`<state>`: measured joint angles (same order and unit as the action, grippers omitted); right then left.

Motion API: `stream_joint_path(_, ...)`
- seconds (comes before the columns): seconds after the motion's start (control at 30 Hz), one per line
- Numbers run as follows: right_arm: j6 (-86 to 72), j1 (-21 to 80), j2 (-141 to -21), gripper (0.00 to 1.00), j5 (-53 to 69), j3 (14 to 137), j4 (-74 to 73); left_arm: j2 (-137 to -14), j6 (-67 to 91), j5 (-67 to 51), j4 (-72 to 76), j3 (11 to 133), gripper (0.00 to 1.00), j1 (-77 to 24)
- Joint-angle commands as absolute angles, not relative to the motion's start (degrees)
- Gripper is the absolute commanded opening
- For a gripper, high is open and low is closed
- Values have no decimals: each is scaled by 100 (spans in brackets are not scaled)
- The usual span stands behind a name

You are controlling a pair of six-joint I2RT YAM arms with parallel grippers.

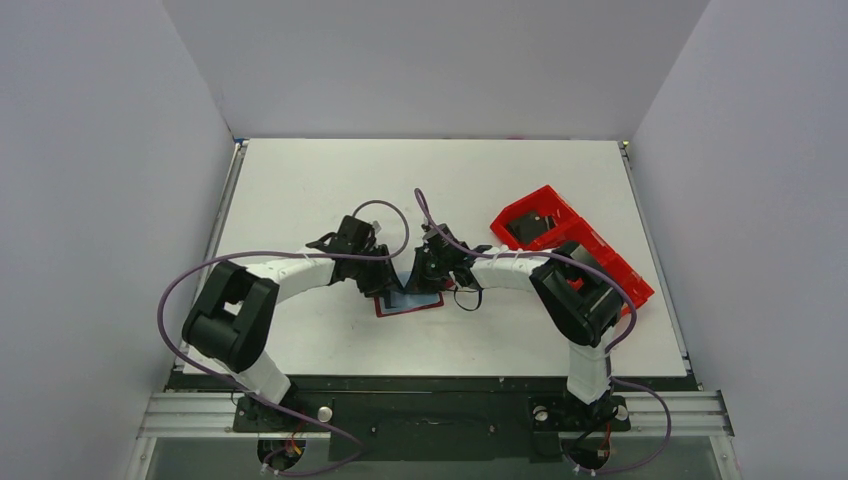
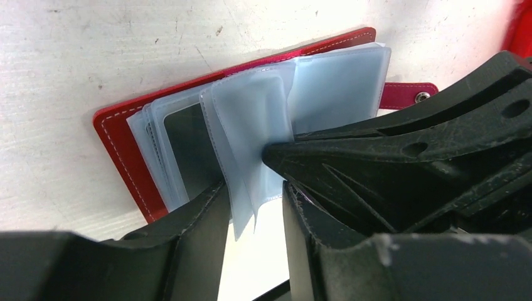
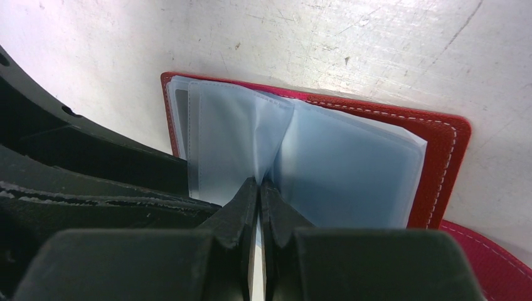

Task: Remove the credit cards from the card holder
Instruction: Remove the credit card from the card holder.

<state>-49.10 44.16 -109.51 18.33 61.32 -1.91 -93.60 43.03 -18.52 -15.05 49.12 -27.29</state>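
Observation:
The card holder (image 1: 408, 302) lies open on the table, red cover down, with clear plastic sleeves fanned up. It also shows in the left wrist view (image 2: 119, 135) and the right wrist view (image 3: 448, 157). My right gripper (image 3: 258, 185) is shut on one sleeve near the spine; its tip shows in the left wrist view (image 2: 273, 153). My left gripper (image 2: 254, 194) is open, its fingers on either side of a raised sleeve (image 2: 248, 125). A dark card-like rectangle (image 2: 188, 150) sits in a left-hand sleeve. No tan or light blue card shows clearly.
A bright red plastic compartment tray (image 1: 570, 250) lies at the right, beside the right arm. The holder's maroon snap strap (image 2: 408, 95) sticks out past its right edge. Both grippers (image 1: 405, 275) crowd together over the holder.

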Motion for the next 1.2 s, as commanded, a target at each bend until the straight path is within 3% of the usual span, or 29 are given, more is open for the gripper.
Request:
stream_joint_path(0.0, -4869, 4445, -11097, 0, 1735, 5958, -365, -9493, 4321, -1827, -1234, 4928, 28, -2751)
stream_joint_path(0.07, -4869, 4445, -11044, 0, 1740, 5973, -386, -9498, 4332, -1775, -1258, 4949, 20, -2751)
stream_joint_path(0.23, -4855, 4447, -10822, 18, 1732, 6082, -497, -9458, 4330, -1660, -1425, 5016, 0, -2752)
stream_joint_path(0.53, -4836, 4403, -10072, 38, 1591, 6197, -842, -9064, 4096, -1423, -1901, 5159, 0, -2723)
stream_joint_path(0.83, -4777, 4250, -9350, 42, 1300, 6025, -1147, -8829, 3790, -1585, -2151, 5489, 0, -2800)
stream_joint_path(1.03, -4748, 4116, -9079, 42, 1116, 5798, -1224, -9117, 3806, -1720, -2020, 5744, 10, -2981)
stream_joint_path(1.17, -4723, 4078, -8906, 42, 1004, 5693, -1287, -9380, 3819, -1749, -1975, 5942, 22, -3110)
